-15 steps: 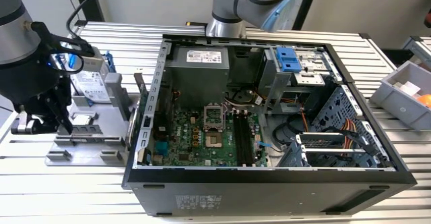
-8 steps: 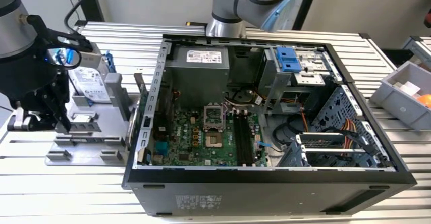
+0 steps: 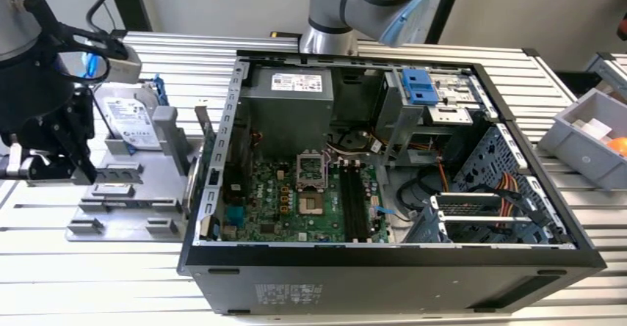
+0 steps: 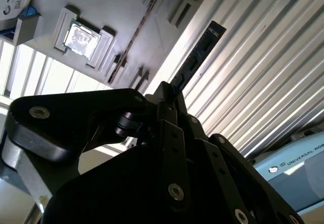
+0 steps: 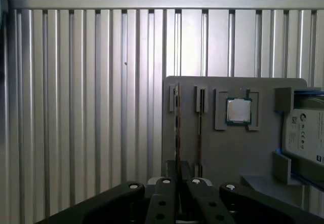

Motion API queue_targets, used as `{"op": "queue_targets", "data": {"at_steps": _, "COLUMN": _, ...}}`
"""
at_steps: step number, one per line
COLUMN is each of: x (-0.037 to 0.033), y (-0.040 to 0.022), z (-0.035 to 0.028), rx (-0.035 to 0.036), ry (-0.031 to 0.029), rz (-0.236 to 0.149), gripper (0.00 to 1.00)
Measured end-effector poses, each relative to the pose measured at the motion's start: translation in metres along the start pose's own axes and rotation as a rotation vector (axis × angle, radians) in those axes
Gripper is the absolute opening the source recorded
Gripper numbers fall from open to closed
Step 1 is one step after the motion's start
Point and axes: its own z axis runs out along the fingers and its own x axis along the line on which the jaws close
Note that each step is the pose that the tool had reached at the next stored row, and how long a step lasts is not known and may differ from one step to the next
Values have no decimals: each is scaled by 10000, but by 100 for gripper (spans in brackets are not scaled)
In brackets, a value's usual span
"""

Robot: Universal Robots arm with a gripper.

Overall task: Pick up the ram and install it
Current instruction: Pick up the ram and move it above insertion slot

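Pincer (image 4: pixel 167 96) clamped on the ram (image 4: pixel 198 57), the dark stick jutting out from between the fingers over the ribbed desk (image 4: pixel 263 82). In the first wrist view, ram (image 5: pixel 177 133) edge-on, a thin line over the grey holder (image 5: pixel 223 158), just beside a second stick (image 5: pixel 200 133) standing in its groove. On the same holder, a processor chip (image 5: pixel 238 111) and a hard drive (image 5: pixel 306 133).

Probably light, thin and stiff, yet fragile: no bending, no twisting, no pressure on the black chips or the contact edge. Best taken squarely across the flat faces along the upper edge, to guard against tilting. Smooth faces, so likely to slip in a loose hold.

Lifted clear of its groove, no longer seated in it. Grip point hidden behind the pincer's black body in both wrist views; how far along the stick, impossible to say. Contact edge and notch not made out. In the exterior view, pincer (image 3: pixel 54 166) at the exterior view's left above the holder, well apart from the open computer case (image 3: pixel 392 274) and its black slots (image 3: pixel 354 197).
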Motion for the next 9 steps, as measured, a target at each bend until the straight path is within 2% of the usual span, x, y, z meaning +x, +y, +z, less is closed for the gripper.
{"op": "queue_targets", "data": {"at_steps": 9, "x": 3, "y": 4, "z": -145, "rx": -2, "ry": 1, "rz": 1, "gripper": 0}}
